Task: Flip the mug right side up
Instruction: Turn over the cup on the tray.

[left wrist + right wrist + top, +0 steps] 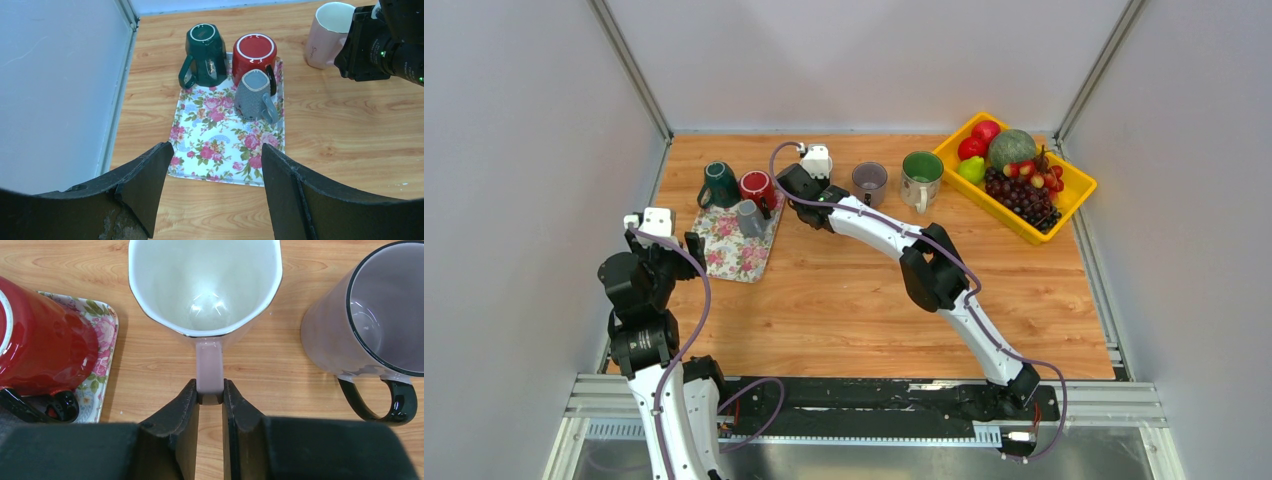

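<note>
While right jaws pinch handle (209, 367) of upright pink mug (205, 290), left jaws wide.

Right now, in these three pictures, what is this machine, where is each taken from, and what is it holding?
These are two robot arms bolted to a wooden table, each ending in a two-finger gripper. The wide picture looks down from above; the other two come from cameras on the wrists. The right gripper is pinching the handle of an upright pink mug. The left gripper is open, empty, near a floral tray with a green mug, a red mug and a grey mug upside down. A mauve mug, a green-lined mug and a yellow crate of fruit sit further right.
</note>
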Robot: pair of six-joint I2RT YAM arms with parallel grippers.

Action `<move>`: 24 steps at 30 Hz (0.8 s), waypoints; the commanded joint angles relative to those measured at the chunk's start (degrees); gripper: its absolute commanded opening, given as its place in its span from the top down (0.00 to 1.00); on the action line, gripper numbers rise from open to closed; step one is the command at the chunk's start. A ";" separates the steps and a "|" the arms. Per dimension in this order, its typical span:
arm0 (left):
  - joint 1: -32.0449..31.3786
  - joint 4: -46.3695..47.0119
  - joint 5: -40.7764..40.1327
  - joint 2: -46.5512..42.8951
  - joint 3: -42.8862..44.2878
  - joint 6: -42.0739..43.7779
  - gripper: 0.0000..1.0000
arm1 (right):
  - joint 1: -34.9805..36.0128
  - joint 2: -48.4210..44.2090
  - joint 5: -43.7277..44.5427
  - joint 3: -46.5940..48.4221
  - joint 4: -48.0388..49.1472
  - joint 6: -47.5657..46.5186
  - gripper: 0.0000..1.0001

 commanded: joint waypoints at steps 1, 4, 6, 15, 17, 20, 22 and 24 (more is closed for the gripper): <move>0.76 1.97 0.28 -0.52 -0.10 -1.06 0.24 | 0.23 -2.59 1.50 2.71 1.91 0.81 0.83; 0.75 1.96 0.28 -0.49 -0.10 -1.03 0.24 | 0.44 -3.00 1.76 2.35 1.91 1.02 0.84; 0.76 1.96 0.30 -0.57 -0.10 -1.07 0.24 | 0.69 -3.27 1.99 2.04 1.91 1.12 0.84; 0.69 2.01 0.35 -0.94 -0.05 -0.98 0.24 | 1.83 -4.41 3.22 1.18 1.87 1.30 0.84; 0.71 1.94 0.39 -1.06 -0.06 -1.06 0.24 | 1.98 -4.69 3.36 0.83 1.91 1.30 0.84; 0.76 1.88 0.39 -1.16 -0.04 -1.03 0.24 | 2.15 -5.20 3.56 0.36 1.85 1.57 0.84; 0.83 1.90 0.37 -1.26 0.05 -1.04 0.24 | 2.29 -5.39 3.73 0.12 1.82 1.67 0.83; 0.79 1.94 0.37 -1.26 -0.01 -1.05 0.24 | 2.28 -5.65 3.81 0.04 1.63 1.81 0.83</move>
